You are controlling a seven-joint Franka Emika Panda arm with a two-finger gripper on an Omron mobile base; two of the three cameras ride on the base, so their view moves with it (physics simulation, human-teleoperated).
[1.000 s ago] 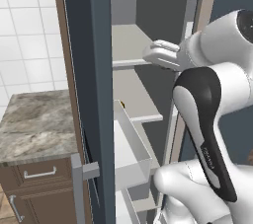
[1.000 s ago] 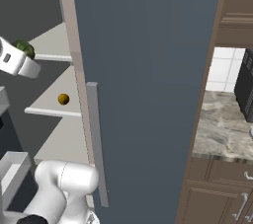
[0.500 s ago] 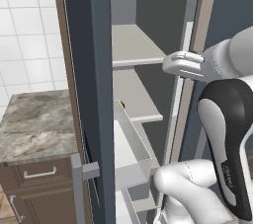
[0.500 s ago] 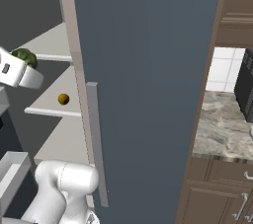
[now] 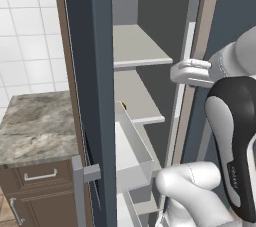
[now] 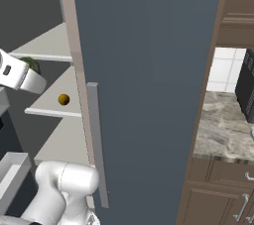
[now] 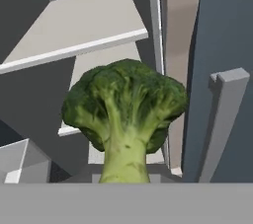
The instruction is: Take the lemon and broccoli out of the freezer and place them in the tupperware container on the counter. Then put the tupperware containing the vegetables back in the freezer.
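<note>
Freezer (image 5: 95,46) shelves slid back behind the tool (image 6: 31,74) as it drew outward with the broccoli (image 7: 126,114) pinched by its stem, leaving the lemon (image 6: 63,100) on its shelf and the bench (image 5: 35,126) trip next.

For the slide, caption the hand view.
Broccoli held in the gripper, stem down, before the freezer shelves.
</note>
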